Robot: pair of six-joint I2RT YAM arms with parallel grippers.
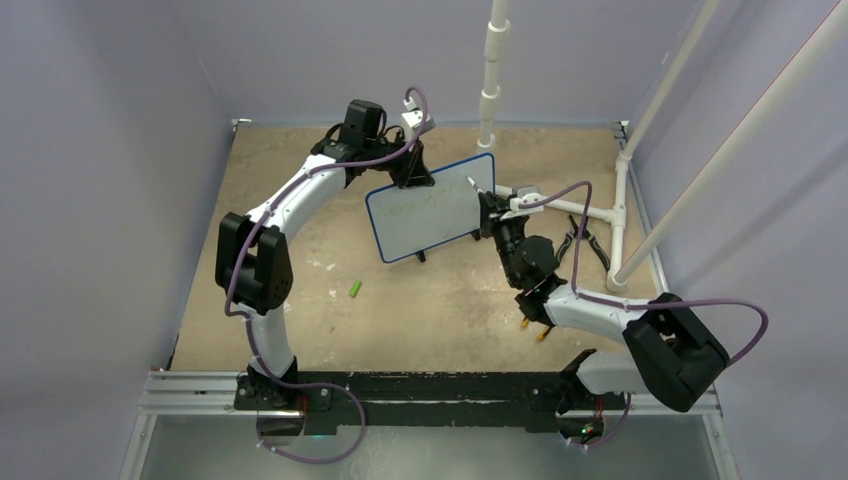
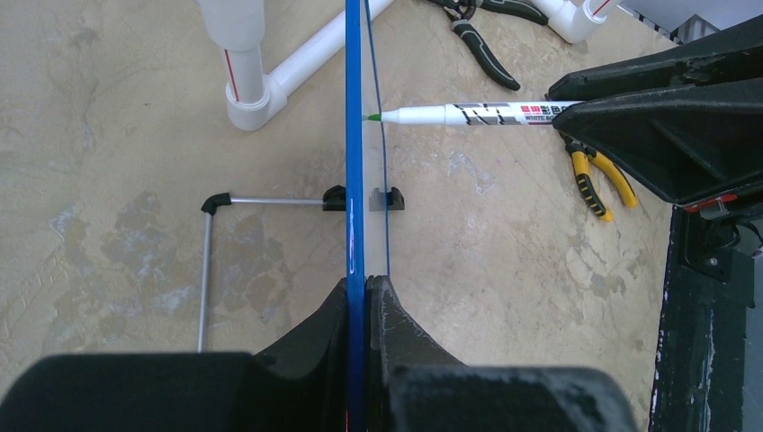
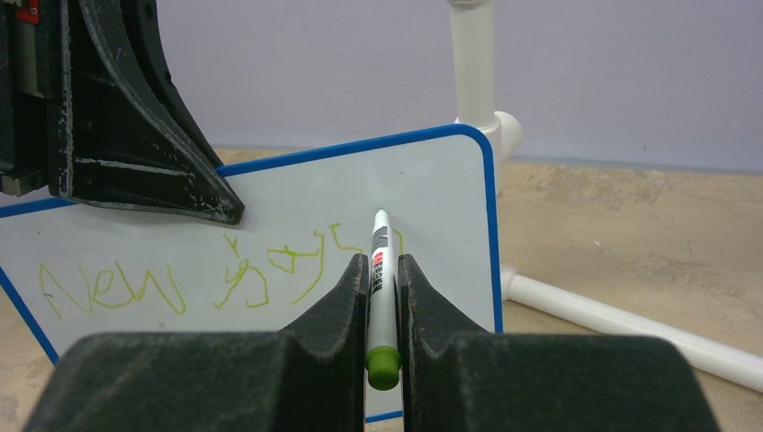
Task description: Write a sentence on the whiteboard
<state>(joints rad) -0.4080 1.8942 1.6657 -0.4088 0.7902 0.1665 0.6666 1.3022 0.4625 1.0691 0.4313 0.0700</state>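
Left claw [image 2: 360, 286] clenched on whiteboard [image 1: 425, 215] top edge; right claw [image 3: 382, 268] grips marker [image 3: 379, 236], tip by sentence [image 3: 117, 290]; tan counter [image 1: 430, 310], lilac walls [image 1: 100, 150].

Green cap [image 1: 355, 289] lies on table [image 1: 420, 310]; black pliers [image 2: 486, 56] beside white pipes [image 2: 245, 54].

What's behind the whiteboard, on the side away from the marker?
Behind the whiteboard, a thin metal prop leg reaches across the table, a white PVC pipe joint beyond it. The left gripper clamping the board hides the nearest part.

Whiteboard [image 3: 297, 198]: smooth white face, blue plastic frame. Marker [image 3: 381, 261]: glossy white plastic. Table [image 1: 420, 300]: matt, mottled tan.
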